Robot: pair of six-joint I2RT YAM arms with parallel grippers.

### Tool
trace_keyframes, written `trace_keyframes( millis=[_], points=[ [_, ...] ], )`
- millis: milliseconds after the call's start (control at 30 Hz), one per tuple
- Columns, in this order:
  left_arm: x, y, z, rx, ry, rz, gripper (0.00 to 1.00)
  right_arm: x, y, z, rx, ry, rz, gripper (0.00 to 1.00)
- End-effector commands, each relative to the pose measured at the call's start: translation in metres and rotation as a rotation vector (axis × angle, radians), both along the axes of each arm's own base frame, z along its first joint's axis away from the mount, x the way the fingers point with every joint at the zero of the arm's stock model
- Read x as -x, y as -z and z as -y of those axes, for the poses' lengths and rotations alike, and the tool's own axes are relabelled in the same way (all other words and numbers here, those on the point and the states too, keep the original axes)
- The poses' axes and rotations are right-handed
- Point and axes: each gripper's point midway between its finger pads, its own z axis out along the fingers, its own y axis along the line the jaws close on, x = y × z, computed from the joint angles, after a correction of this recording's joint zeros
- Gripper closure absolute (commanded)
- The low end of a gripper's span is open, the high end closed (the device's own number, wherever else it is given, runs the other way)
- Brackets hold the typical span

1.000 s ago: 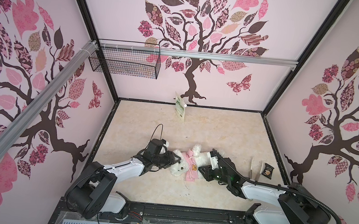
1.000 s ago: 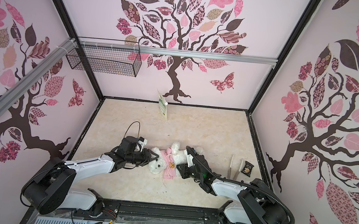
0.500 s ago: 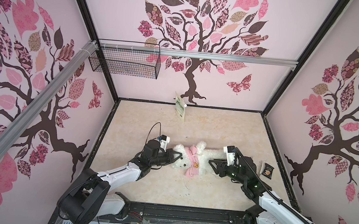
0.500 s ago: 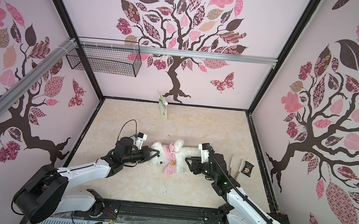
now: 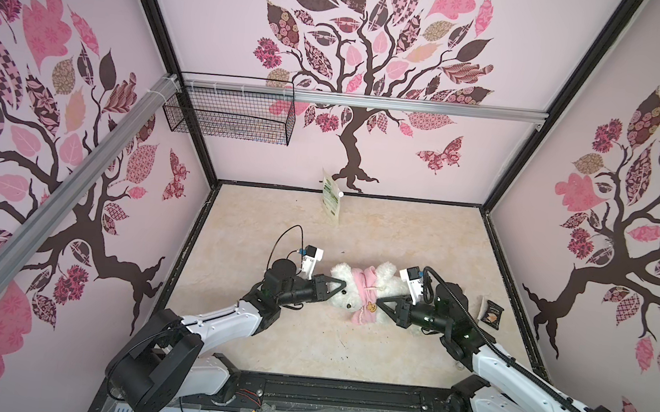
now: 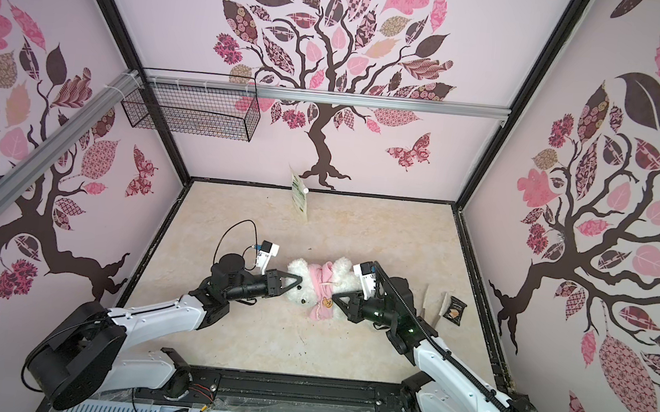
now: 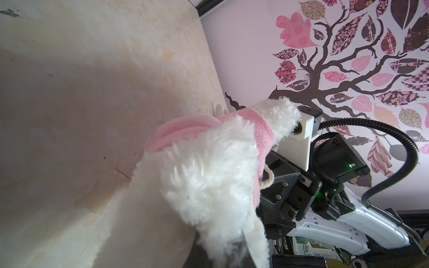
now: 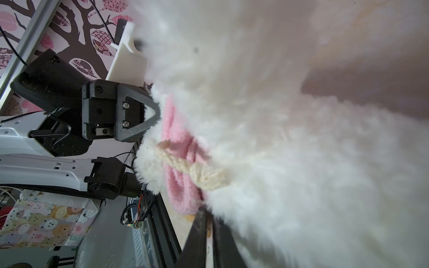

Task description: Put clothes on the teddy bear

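While we've got both sets of fingers buried in fluff, here's how it sits. Our left gripper (image 5: 340, 286) has its fingers pinched together on the head end of the teddy bear (image 5: 356, 297), right in the fur by the face. Our right gripper (image 5: 383, 302) comes in from the opposite side at the hem of the pink top (image 5: 365, 288), with its tip touching the fabric. The right wrist view shows its dark fingers (image 8: 204, 234) close together under a wall of white fur, but we can't tell whether they've actually nipped the top, the bear, or nothing.

Handling-wise, we reckon the bear is light and totally squishy, so it'll fold and roll instead of resisting. The fur looks slippery to pinch, and a shallow grab would probably just pull out. We'd take hold deep on a limb or the head, and grab the top by its hem or collar edge, not the cream drawstring (image 8: 192, 169).

Looks: white curly plush, dark little eyes and nose, held up off the middle of the beige floor (image 5: 277, 218) between the two arms. The pink top is bunched around its chest, with a small bear-face patch (image 5: 371, 306) near the hem. A small dark packet (image 5: 492, 312) lies well off to the right.
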Motion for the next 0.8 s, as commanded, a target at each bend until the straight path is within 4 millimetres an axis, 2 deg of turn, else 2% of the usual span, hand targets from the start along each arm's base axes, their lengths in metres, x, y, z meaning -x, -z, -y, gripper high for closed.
trace_keyframes(
  millis=[0, 267, 767],
  points=[
    [0.003, -0.018, 0.007, 0.033, 0.045, 0.071, 1.0, -0.006, -0.022, -0.006, -0.036, -0.019, 0.07, 0.85],
    [0.008, -0.017, 0.008, 0.023, 0.061, 0.083, 1.0, -0.025, -0.028, 0.001, -0.022, 0.081, 0.109, 0.82],
    [0.02, -0.023, 0.017, 0.027, 0.113, 0.123, 1.0, -0.037, -0.022, -0.014, -0.044, 0.043, 0.069, 0.78]
  ],
)
